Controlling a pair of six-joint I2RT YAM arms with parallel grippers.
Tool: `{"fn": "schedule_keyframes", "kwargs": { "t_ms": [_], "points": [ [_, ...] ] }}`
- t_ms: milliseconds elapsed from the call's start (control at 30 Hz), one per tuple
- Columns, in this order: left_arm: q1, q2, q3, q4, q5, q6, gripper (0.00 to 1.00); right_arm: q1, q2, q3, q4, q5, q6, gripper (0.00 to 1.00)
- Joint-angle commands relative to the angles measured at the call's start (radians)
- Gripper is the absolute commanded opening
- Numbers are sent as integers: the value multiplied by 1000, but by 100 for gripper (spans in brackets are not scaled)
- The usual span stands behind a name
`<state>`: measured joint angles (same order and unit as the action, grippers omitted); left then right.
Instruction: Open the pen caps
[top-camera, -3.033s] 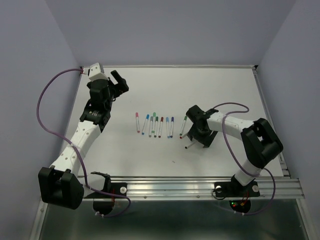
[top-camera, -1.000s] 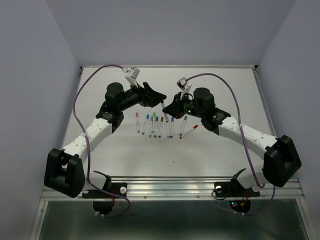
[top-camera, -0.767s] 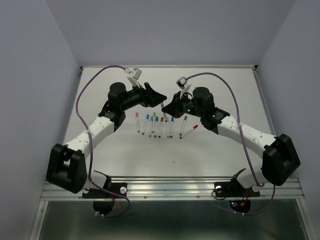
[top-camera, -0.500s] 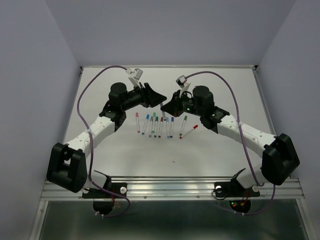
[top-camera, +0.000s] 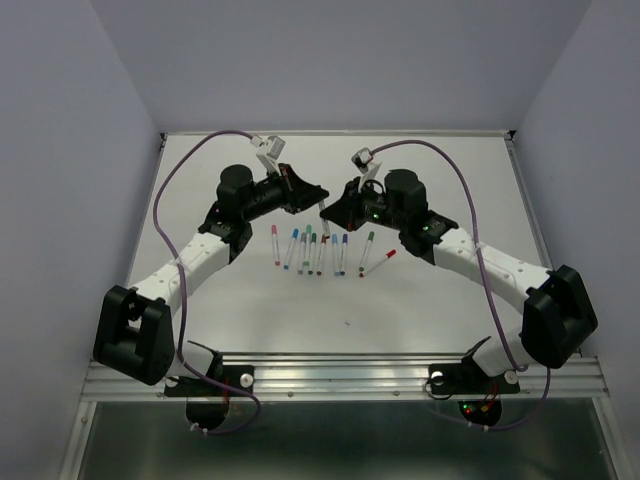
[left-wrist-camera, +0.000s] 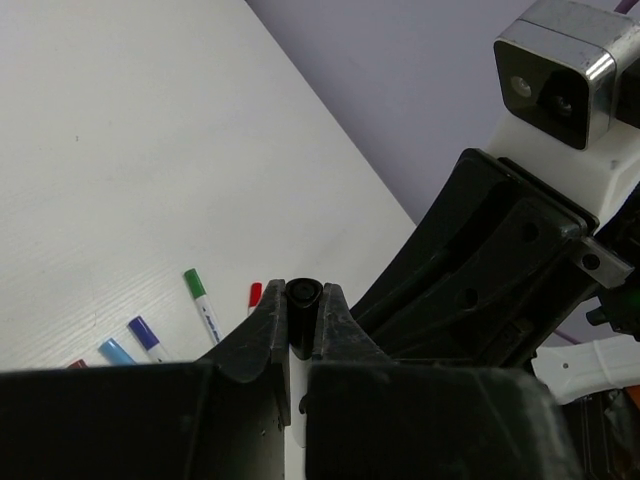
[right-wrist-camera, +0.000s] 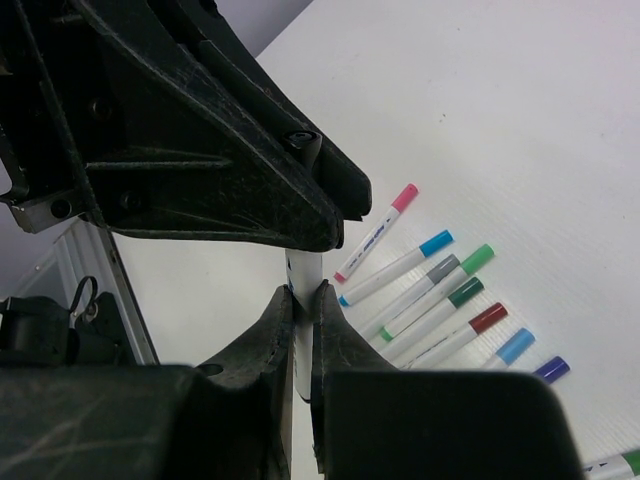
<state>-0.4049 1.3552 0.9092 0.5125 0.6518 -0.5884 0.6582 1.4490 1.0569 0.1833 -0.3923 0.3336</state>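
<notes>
Pen (right-wrist-camera: 303, 268), white barrel: you hold it raised over the pen row (top-camera: 312, 250), axis running pincer to pincer; left pincer (top-camera: 318, 201) clamped on black cap (left-wrist-camera: 302, 295), right pincer (right-wrist-camera: 304, 293) on barrel. White surface (top-camera: 440, 180), lilac walls (top-camera: 330, 60).

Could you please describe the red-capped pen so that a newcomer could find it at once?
On the white table, find the row of pens near the middle. The red-capped pen lies at the row's right end in the top view, beside a green-capped pen; it alone lies strongly slanted.

r gripper (right-wrist-camera: 303, 298) pinches white pen (right-wrist-camera: 303, 268), l gripper (right-wrist-camera: 335, 205) on cap (right-wrist-camera: 306, 144); capped pens (right-wrist-camera: 420, 295) beside
</notes>
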Motion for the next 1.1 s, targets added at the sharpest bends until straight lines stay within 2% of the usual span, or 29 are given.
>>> {"fn": "schedule_keyframes", "kwargs": {
  "t_ms": [0, 67, 100, 200, 333, 367, 500, 700, 867, 1067],
  "points": [
    [-15, -16, 17, 67, 22, -5, 0, 3, 11, 58, 30, 30, 4, 1],
    [-20, -25, 13, 73, 8, -10, 0, 3, 17, 63, 25, 52, 5, 9],
    [-21, -33, 10, 80, 0, -17, 0, 3, 20, 66, 25, 56, 8, 18],
    [-26, -45, -3, 87, -30, -25, 0, 3, 33, 72, 25, 47, 10, 28],
    [-29, -48, -7, 90, -50, -36, 0, 3, 44, 86, 25, 32, 13, 31],
    [-29, -48, -9, 92, -58, -40, 0, 3, 47, 90, 25, 30, 13, 31],
    [-31, -54, -12, 93, -84, -44, 0, 3, 51, 91, 24, 9, 7, 1],
    [-15, -64, 17, 46, -224, -30, 0, 3, 21, 34, 38, -23, 18, 1],
    [162, -19, 91, 31, -242, -51, 0, 3, -32, -72, 39, -85, 50, 1],
    [271, 41, 200, 11, -268, -36, 0, 12, -81, -218, 84, -99, 127, 1]
  ]
}}
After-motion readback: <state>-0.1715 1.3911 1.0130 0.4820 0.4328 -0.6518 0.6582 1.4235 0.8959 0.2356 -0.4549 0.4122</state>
